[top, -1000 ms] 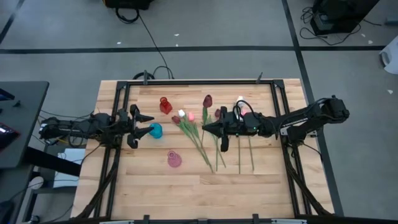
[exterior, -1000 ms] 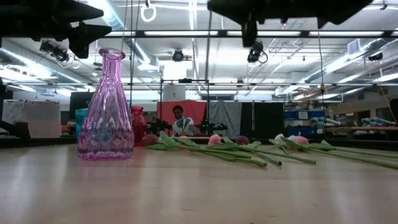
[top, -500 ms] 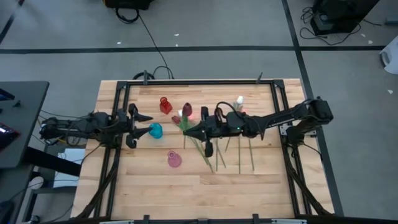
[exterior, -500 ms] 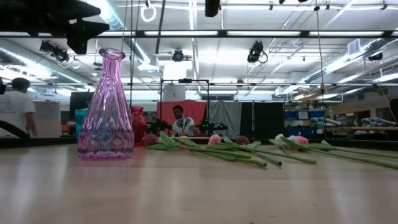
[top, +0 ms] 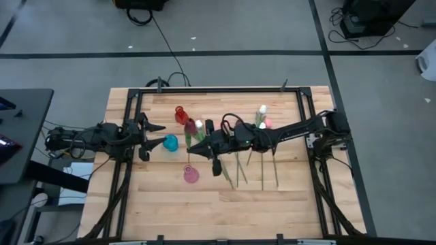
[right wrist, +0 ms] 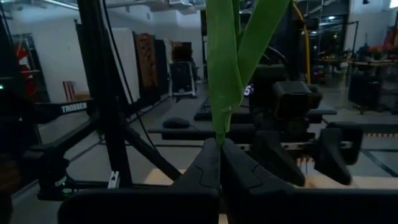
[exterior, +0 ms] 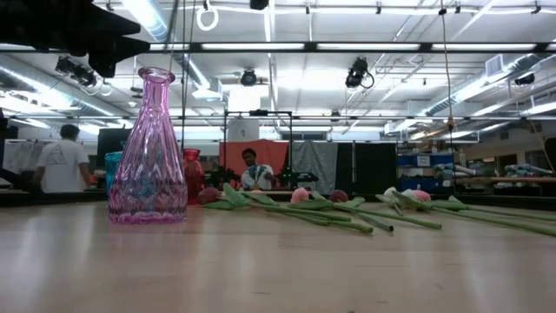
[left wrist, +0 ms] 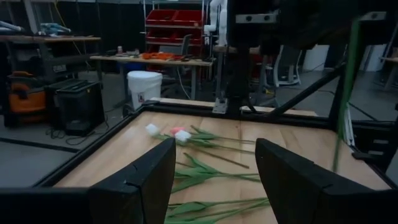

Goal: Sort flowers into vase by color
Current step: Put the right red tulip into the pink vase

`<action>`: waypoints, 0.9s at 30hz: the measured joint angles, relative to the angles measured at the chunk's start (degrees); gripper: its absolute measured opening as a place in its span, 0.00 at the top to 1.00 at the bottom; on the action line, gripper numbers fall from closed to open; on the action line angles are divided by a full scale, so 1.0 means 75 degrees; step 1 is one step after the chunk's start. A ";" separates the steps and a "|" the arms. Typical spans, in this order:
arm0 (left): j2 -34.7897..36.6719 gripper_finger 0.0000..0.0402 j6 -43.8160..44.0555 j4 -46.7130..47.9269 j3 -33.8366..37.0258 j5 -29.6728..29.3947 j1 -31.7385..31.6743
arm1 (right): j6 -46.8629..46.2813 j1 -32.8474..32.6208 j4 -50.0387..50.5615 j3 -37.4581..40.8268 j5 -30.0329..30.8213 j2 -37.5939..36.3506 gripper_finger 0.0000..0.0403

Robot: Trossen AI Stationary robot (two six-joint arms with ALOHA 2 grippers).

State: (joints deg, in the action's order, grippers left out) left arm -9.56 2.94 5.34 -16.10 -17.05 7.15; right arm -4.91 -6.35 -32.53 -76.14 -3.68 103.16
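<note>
My right gripper (top: 197, 141) is shut on a dark red tulip (top: 190, 125) above the table, between the red vase (top: 180, 114), the blue vase (top: 171, 143) and the pink vase (top: 191, 175). Its stem (left wrist: 348, 81) shows upright in the left wrist view. My left gripper (top: 158, 135) is open and empty, just left of the blue vase. Several tulips (top: 262, 160) with white and pink heads lie flat on the table right of centre; they also show in the low view (exterior: 347, 209). The pink vase (exterior: 149, 148) stands nearest in the low view. My right gripper pinches the tulip's green stem and leaf (right wrist: 219, 127) between its two shut fingers (right wrist: 205, 162). It reaches level from the table's right, across the stem. The tulip stands upright, lifted clear of the table, with stem and leaf rising above the fingers.
The three vases stand close together at the table's centre left. A black frame (top: 218, 89) runs around the tabletop. Bare wood lies at the near side (top: 225, 211). People show in the room beyond the table (exterior: 62, 161).
My right gripper has gone toward the table's left edge with the dark red tulip, from above the lying flowers to a place between the vases. The tulip has stayed upright and clear of the table. A person has walked into the low view's left.
</note>
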 joint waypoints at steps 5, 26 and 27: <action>-0.0001 0.44 0.0029 0.0028 0.0003 -0.0001 0.0003 | 0.0011 0.0000 0.0012 -0.0222 -0.0090 0.0400 0.98; -0.0023 0.44 0.0245 0.0055 0.0044 -0.0060 0.0003 | -0.0720 0.0013 0.3477 -0.0226 -0.0013 0.0490 0.65; -0.0023 0.44 0.0245 0.0055 0.0044 -0.0062 0.0003 | -0.0874 0.0025 0.4048 -0.0229 0.0050 0.0292 0.62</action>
State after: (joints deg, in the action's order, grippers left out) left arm -9.74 4.78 5.76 -15.77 -17.52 7.18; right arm -11.46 -6.16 -2.17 -77.85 -3.31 105.35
